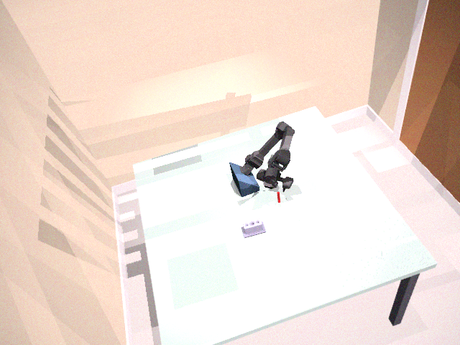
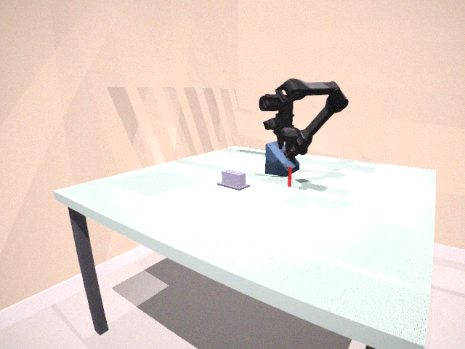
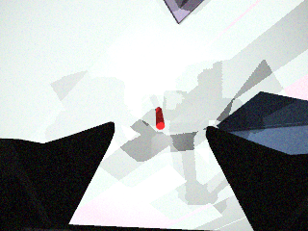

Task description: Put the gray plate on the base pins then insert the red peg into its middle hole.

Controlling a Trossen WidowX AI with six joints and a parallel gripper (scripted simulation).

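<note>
While the red peg (image 2: 289, 176) stands upright on the desk (image 2: 232, 240), nothing is touching it: in the wrist view it (image 3: 159, 118) shows in the wide gap between the two dark fingers, seen almost end-on from above. The gripper (image 3: 160, 132) hangs over the peg with its jaws spread nearly as far as they go, and nothing is held between them. In the top view the gripper (image 1: 277, 182) sits just above and beside the peg (image 1: 278, 197), close to the blue wedge-shaped block (image 1: 243, 182) that carries the arm (image 1: 272, 142).

The gray plate (image 1: 253, 226) sits on the base (image 1: 255, 232) well apart from the peg, nearer the front of the desk. Its upper face shows round holes in a row, though the pins cannot be made out at this size. From the exterior view the plate and base (image 2: 233, 179) read as one pale lilac block on a thin footing, to the left of the peg. A corner of it (image 3: 180, 11) enters the top edge of the wrist view.
</note>
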